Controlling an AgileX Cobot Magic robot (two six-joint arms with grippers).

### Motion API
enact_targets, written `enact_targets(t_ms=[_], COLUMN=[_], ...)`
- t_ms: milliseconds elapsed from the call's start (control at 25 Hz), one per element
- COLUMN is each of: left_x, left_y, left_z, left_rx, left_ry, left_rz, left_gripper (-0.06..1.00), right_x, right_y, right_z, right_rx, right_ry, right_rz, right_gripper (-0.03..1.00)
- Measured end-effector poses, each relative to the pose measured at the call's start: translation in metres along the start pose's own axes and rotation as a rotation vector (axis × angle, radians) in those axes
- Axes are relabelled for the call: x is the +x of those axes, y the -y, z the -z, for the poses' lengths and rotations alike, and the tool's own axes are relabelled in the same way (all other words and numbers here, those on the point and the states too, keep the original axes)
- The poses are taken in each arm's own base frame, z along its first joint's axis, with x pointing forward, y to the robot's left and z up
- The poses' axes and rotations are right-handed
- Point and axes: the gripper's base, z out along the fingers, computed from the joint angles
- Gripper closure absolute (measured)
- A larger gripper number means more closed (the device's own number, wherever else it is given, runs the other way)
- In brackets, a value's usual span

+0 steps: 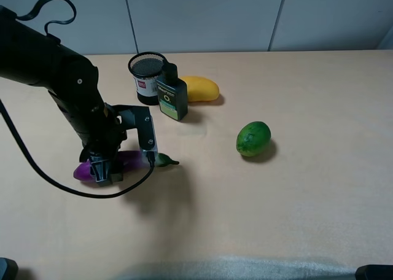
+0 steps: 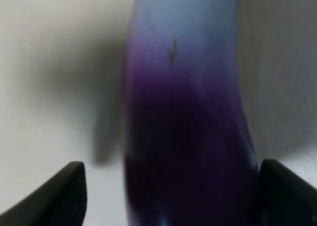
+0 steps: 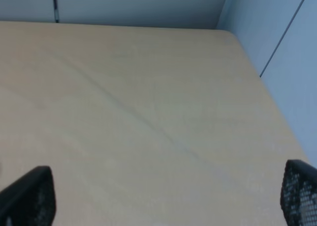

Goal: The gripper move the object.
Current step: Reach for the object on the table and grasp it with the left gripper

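The purple eggplant lies on the tan table at the left, with its green stem pointing right. My left gripper is down over its middle and hides part of it. In the left wrist view the eggplant fills the space between the black fingertips. It lies close against one fingertip, with a gap to the other. The left gripper is open around it. My right gripper is open and empty over bare table.
A black mesh cup, a dark bottle and a yellow mango-like fruit stand behind the eggplant. A round green fruit lies at mid table. Black cables hang from the left arm.
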Motion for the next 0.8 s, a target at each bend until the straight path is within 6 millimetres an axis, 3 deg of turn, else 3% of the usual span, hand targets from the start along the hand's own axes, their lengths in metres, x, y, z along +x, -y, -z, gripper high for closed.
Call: enact_targets(t_ms=[800], left_x=[-0.0046], left_y=[0.0036], left_z=[0.0002], left_rx=[-0.003], left_ry=[0.008], left_rz=[-0.02], left_gripper=[0.18], right_x=[0.0], right_y=[0.0], right_z=[0.0], right_rx=[0.0], right_ry=[0.0], right_rz=[0.0], right_gripper=[0.28])
